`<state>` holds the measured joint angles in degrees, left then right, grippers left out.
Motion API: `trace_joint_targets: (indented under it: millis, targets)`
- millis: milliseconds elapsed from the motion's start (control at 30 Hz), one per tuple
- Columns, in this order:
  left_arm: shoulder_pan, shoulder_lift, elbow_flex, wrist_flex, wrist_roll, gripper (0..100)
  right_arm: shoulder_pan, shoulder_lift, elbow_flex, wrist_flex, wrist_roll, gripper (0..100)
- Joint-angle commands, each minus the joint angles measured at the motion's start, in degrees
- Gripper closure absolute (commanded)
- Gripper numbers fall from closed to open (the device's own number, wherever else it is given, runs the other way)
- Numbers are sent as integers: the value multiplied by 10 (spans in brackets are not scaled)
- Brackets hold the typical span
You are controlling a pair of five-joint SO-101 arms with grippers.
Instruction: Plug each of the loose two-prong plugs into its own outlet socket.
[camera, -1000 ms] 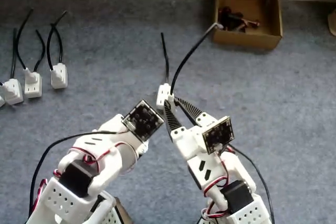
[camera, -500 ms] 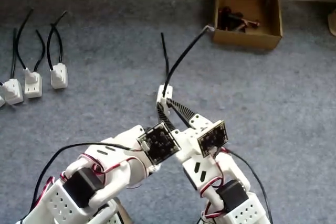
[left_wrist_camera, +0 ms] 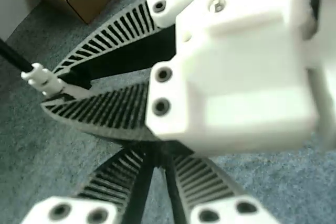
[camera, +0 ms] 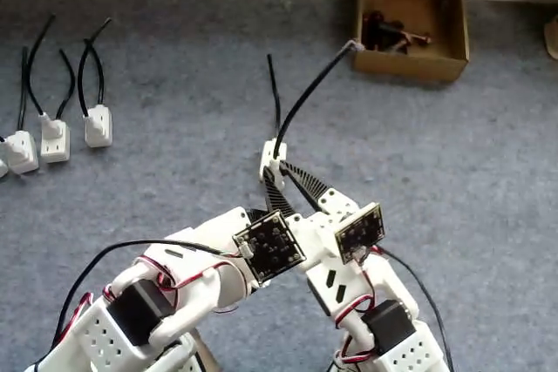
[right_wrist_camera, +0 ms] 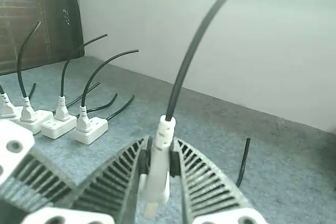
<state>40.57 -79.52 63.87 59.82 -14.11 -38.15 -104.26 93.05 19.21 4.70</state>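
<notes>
Four plugged sockets [right_wrist_camera: 90, 131] lie aside, one socket [camera: 273, 158] sits centre, my right gripper [right_wrist_camera: 160, 145] pinches one plug [right_wrist_camera: 156, 182] tight, and my left gripper [left_wrist_camera: 155, 163] I can't judge.

left end effector [left_wrist_camera: 156, 153] low, just beside right's; right end effector [right_wrist_camera: 160, 143] pinching plug [right_wrist_camera: 156, 178]; arms angled inward

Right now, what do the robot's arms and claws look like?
Left arm and right arm are chunky white plastic with black motors and red, white and black wires. The left claw and right claw each have two black, ribbed, pointy fingers. A dark square board with dots sits at each wrist.
</notes>
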Motion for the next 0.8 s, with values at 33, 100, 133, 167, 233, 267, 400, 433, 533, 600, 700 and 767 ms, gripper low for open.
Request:
trace_joint_targets:
  millis: [33,100,133,167,233,267,400,433,533,600,700,767]
  targets:
    - [-55,-9,-5,-57,-3,994,-15,-3,-7,7,-3,993]
    - [-68,-9,0,-76,-2,994,-16,-3,-7,7,-3,993]
    - [-73,-9,7,-90,-2,994,-16,-3,-7,7,-3,993]
    - [-73,-9,14,-105,0,994,-16,-3,-7,7,-3,993]
    - [-73,-9,26,-133,18,994,-16,-3,-5,7,-3,993]
    - [-74,-9,30,-143,24,994,-16,-3,-4,7,-3,993]
    - [-95,-9,35,-171,25,994,-16,-3,-4,7,-3,993]
    - [-109,-9,35,-178,25,994,-16,-3,-3,7,-3,993]
    - [-140,-8,36,-194,26,994,-16,-3,-3,7,-3,993]
    - [-149,-8,36,-201,26,994,-17,-3,-3,7,-3,993]
    - [-160,-5,36,-214,26,994,-17,-3,-3,7,-3,993]
    - [-173,-4,36,-221,26,994,-17,-3,-3,7,-3,993]
